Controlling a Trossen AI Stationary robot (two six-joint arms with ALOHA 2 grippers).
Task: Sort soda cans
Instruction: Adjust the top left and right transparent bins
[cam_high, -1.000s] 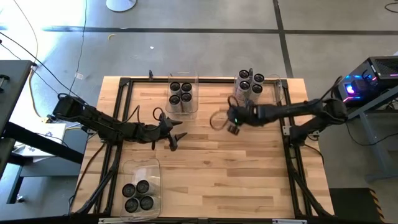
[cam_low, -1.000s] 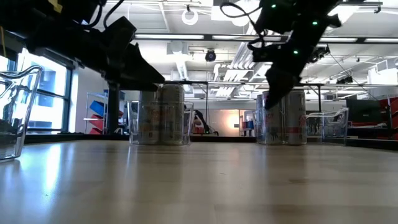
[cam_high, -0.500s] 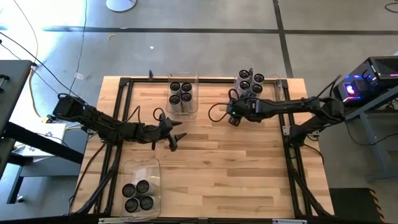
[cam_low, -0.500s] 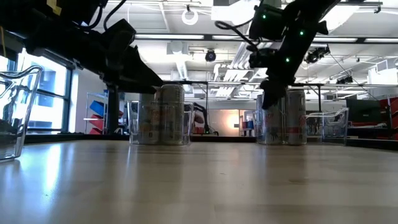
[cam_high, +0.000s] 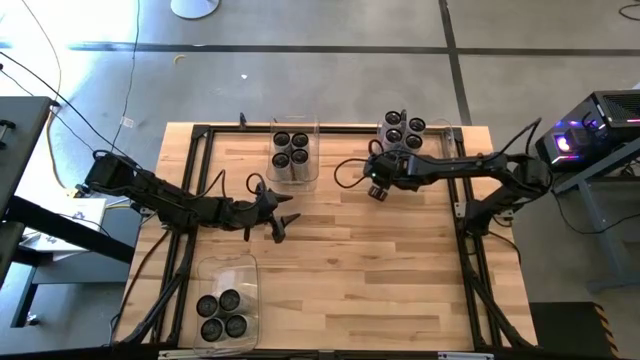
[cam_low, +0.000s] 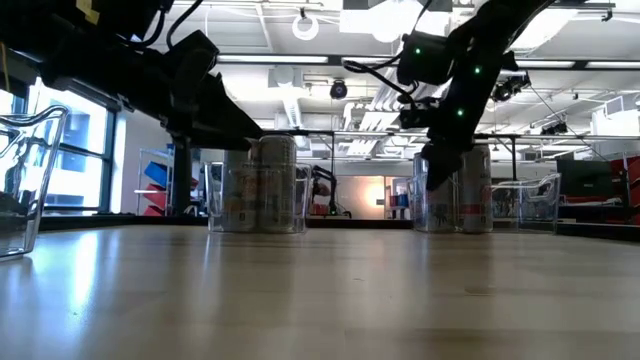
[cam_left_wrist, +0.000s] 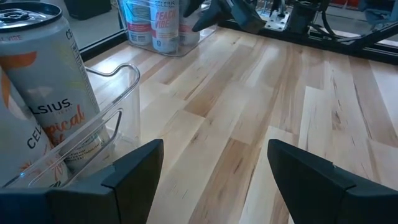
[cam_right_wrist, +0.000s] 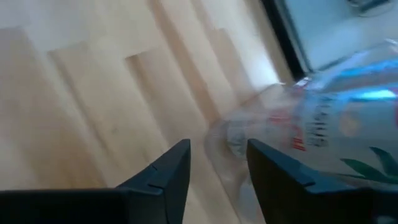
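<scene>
Soda cans: twelve small upright cylinders with dark rimmed tops, in three groups of four, each group in its own clear plastic rectangular bin on the pale wooden slatted table (cam_high: 340, 260).
Back-middle bin (cam_high: 295, 150): four cans (cam_high: 291, 148) packed two by two, near the table's far edge; from table height they show silvery-white sides with print.
Back-right bin (cam_high: 412, 138): four cans (cam_high: 404, 132), also two by two (red lettering shows on the sides in the low view (cam_low: 468, 190)).
Near-left bin (cam_high: 226, 300): four cans (cam_high: 222, 314) crowded into the end nearest the table's front edge; the other end of this bin holds nothing I can see.
Left gripper (cam_high: 284, 226): over bare wood near the table's middle, just in front of the back-middle bin; fingers spread apart with nothing between them. Its wrist camera sees a white can with orange print (cam_left_wrist: 46, 87) close by, behind a clear bin wall.
Right gripper (cam_high: 376, 190): over the table just beside the back-right bin, on its front-left side; the two dark fingers (cam_right_wrist: 165, 171) stand a little apart and grip nothing, with the bin's clear wall just ahead.
</scene>
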